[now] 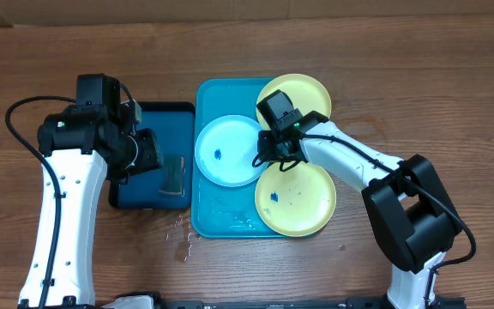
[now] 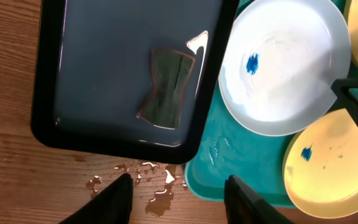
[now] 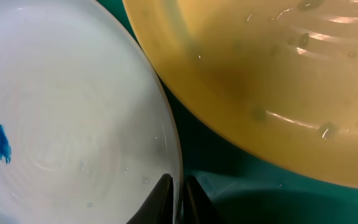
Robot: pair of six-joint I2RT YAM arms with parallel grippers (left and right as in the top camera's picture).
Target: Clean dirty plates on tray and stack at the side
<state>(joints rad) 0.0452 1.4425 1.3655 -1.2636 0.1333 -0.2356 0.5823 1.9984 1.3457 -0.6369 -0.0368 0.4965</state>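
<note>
Three dirty plates lie on the turquoise tray (image 1: 215, 225). The light blue plate (image 1: 224, 151) has a blue smear and lies at the tray's left. One pale yellow plate (image 1: 305, 91) is at the back, and another (image 1: 297, 202), also smeared, is at the front. My right gripper (image 1: 268, 148) is shut on the light blue plate's right rim (image 3: 73, 124), one finger on each side of the edge (image 3: 178, 182). My left gripper (image 2: 179, 178) hangs open over the dark tray, holding nothing.
A dark-blue, black-rimmed tray (image 1: 157, 116) sits left of the turquoise one, with a dark green sponge (image 2: 166, 87) lying in it. Water drops (image 2: 160, 198) are spilled on the wooden table near both trays' front edges.
</note>
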